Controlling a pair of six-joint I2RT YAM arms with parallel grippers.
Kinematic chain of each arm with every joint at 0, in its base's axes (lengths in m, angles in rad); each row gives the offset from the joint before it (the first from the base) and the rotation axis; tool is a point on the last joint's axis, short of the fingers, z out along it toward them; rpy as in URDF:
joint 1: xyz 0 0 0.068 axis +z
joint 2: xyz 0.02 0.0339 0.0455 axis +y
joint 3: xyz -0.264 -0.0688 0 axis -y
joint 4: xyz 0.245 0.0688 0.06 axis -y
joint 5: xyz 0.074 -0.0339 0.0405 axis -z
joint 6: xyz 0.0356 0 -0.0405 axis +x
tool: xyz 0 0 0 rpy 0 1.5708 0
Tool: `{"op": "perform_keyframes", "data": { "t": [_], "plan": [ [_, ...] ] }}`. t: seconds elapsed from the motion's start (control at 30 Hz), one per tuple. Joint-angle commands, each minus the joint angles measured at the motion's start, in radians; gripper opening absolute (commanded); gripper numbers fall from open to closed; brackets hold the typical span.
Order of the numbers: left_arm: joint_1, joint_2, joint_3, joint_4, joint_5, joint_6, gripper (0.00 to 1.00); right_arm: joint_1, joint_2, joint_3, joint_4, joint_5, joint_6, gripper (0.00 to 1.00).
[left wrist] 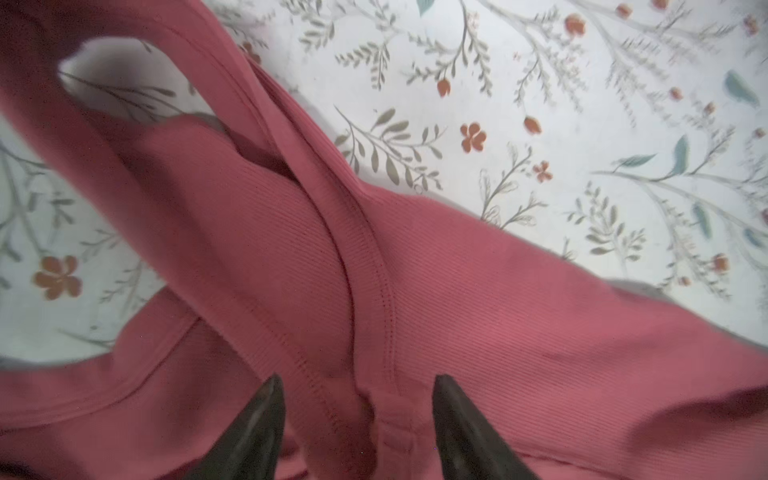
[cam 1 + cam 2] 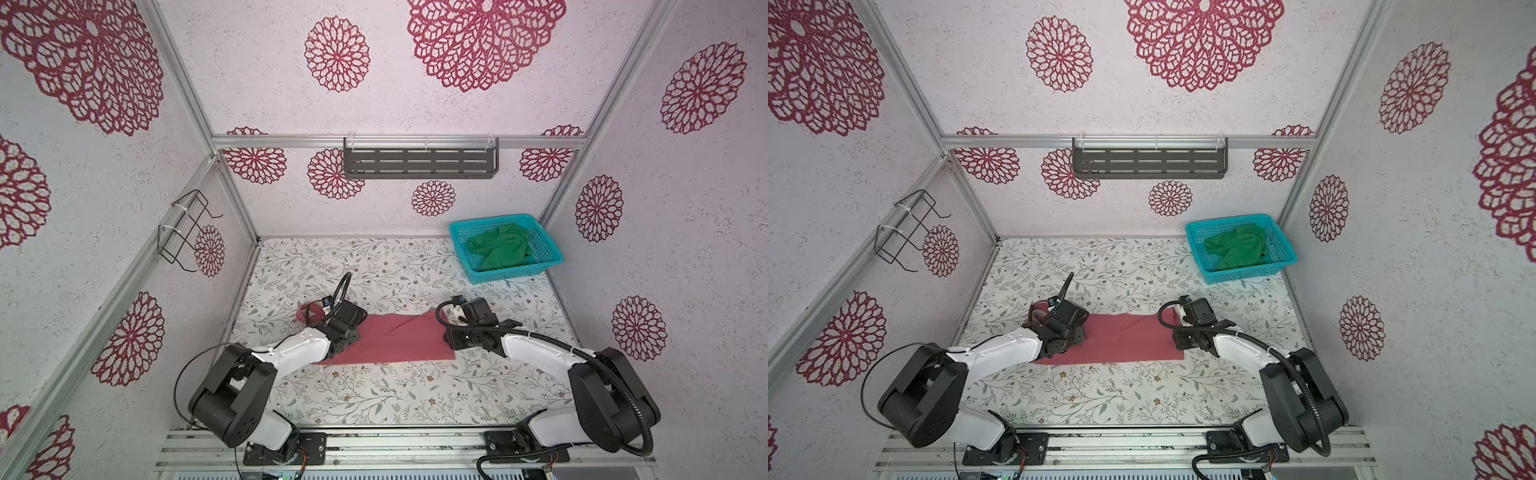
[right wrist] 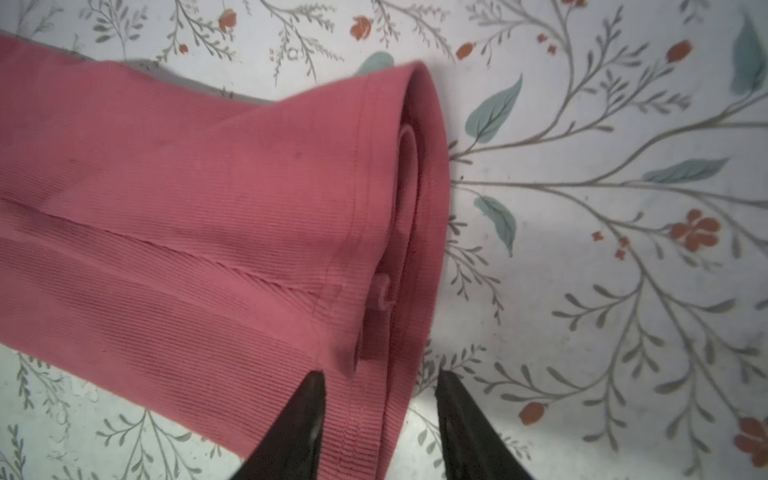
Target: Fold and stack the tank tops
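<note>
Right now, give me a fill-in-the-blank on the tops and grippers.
The green top lies ____ the basket. The table bears just ____ top, the pink top. The left gripper is over its ____ end, the right gripper over its hem. Both grippers' jaws stand ____.
Missing: in; one; strap; open.

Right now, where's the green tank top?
In both top views, the green tank top lies crumpled inside the turquoise basket at the table's far right corner.
</note>
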Motion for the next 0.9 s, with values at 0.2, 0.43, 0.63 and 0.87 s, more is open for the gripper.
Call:
{"op": "perform_keyframes", "data": {
  "t": [0.2, 0.43, 0.63, 0.87],
  "plan": [
    [0.196, -0.066, 0.151, -0.131, 0.063, 0.152, 0.57, -0.021, 0.003, 0.154, -0.046, 0.002, 0.075, 0.47],
    [0.354, 0.068, 0.205, -0.096, 0.040, 0.221, 0.51, 0.029, 0.105, 0.183, 0.030, -0.006, 0.134, 0.38],
    [0.421, 0.149, 0.216, -0.052, 0.039, 0.227, 0.42, 0.030, 0.147, 0.163, 0.083, -0.025, 0.176, 0.34],
    [0.472, 0.194, 0.158, 0.021, 0.048, 0.203, 0.14, 0.031, 0.199, 0.131, 0.124, -0.025, 0.225, 0.31]
  ]
}}
